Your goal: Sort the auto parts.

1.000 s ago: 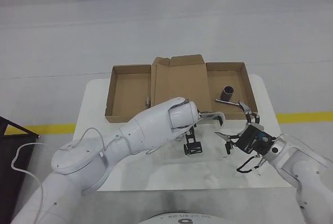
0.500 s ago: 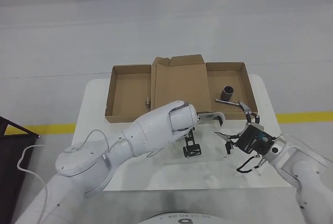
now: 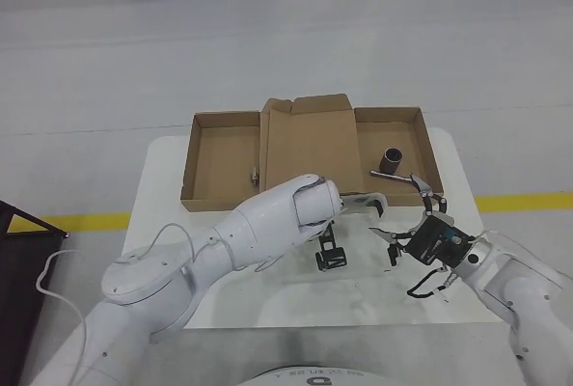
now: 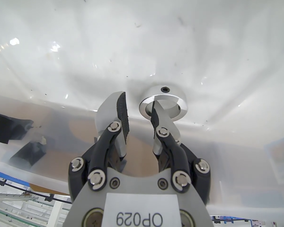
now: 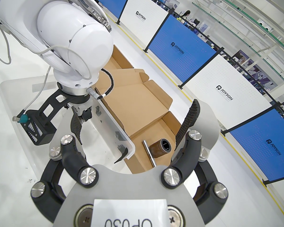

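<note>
Shiny metal collar (image 4: 163,101), glossy table (image 4: 142,36)

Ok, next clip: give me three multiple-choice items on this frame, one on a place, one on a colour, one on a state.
1. Where in the box does the dark cylinder lie?
A. left compartment
B. middle compartment
C. right compartment

2. What colour is the ring at the left gripper?
A. silver
B. black
C. brown

3. How is the right gripper?
A. shut on a part
B. open and empty
C. shut with nothing in it

Key:
1 C, it lies beside the rod in the compartment on the robot's right.
2 A, it is bright bare metal.
3 B, its fingers stand wide apart with nothing between them.
</note>
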